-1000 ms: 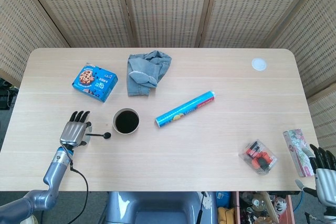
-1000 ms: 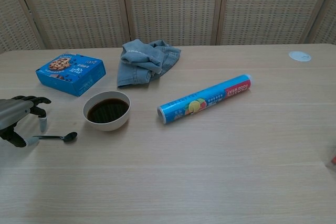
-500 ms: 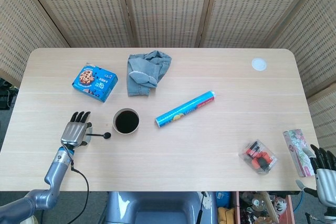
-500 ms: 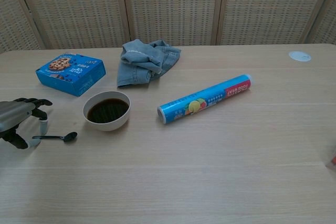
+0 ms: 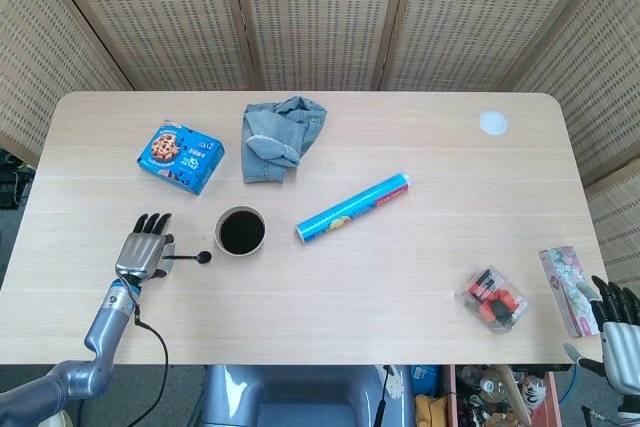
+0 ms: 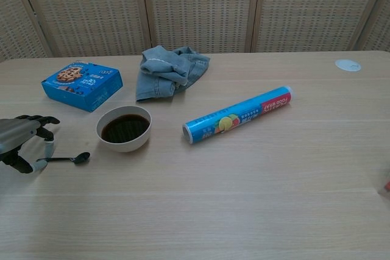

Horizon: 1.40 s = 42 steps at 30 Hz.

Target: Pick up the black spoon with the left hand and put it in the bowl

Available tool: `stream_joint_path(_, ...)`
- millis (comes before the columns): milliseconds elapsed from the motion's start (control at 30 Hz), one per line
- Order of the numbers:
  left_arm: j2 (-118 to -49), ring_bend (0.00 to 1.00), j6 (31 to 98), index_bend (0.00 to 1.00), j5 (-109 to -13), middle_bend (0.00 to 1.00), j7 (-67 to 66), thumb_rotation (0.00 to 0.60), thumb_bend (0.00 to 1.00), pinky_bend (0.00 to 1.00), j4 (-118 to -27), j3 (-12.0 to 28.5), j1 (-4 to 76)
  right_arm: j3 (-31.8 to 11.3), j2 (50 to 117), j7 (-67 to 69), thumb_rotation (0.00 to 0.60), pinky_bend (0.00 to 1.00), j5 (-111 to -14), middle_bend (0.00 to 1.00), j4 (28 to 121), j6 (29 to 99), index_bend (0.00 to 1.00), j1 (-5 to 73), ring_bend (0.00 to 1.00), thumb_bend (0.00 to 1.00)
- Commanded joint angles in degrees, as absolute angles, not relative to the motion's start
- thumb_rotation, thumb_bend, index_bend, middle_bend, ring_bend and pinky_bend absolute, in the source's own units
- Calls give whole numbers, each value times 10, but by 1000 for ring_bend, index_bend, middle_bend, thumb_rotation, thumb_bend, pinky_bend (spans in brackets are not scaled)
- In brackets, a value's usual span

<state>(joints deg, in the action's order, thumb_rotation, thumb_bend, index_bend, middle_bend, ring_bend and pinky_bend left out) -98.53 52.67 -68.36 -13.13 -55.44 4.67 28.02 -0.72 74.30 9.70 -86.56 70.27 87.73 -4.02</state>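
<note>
Under the open left robot hand (image 6: 21, 138), the black spoon (image 6: 68, 159) lies flat.

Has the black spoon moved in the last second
No. The spoon lies at the same spot left of the bowl, bowl end toward it, handle under the left robot hand.

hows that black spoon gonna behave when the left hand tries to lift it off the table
The black spoon looks thin and small, so it is probably light and stiff. It lies flat on the table, so the fingers of the left hand may struggle to get under its slim handle, and it could slide or pivot. Held only at the handle's end, its head may droop.
</note>
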Motion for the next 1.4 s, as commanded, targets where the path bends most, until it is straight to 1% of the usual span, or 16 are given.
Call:
stream_joint_path(33,-985,0,526,544,-683,60,-132,600,385,0,-555,47,280,-7,743,97,600,0,-865,147,702,877,171,-40,0,213)
stream_joint_path(333,-985,0,526,574,-683,59,-134,600,409,0,-558,49,278,-7,744,98,600,0,-865,147,701,877,171,-41,0,213)
stream_joint_path(667,-967,0,549,597,-695,77,-133,600,410,0,-580,54,276,-7,745,102,600,0,-866,147,699,878,172,-41,0,213)
stream_joint_path(833,-947,0,562,601,-704,109,-147,600,411,0,-606,53,277,-7,744,104,600,0,-866,147,697,879,171,-42,0,213)
stream_joint_path(1100,-896,0,588,609,-723,176,-195,600,411,0,-671,55,285,-7,745,107,600,0,-871,147,696,881,172,-40,0,213)
stream_joint_path(1400,-855,5,606,611,-749,188,-265,600,411,0,-727,60,309,-6,744,108,600,0,-877,147,698,886,171,-40,0,212)
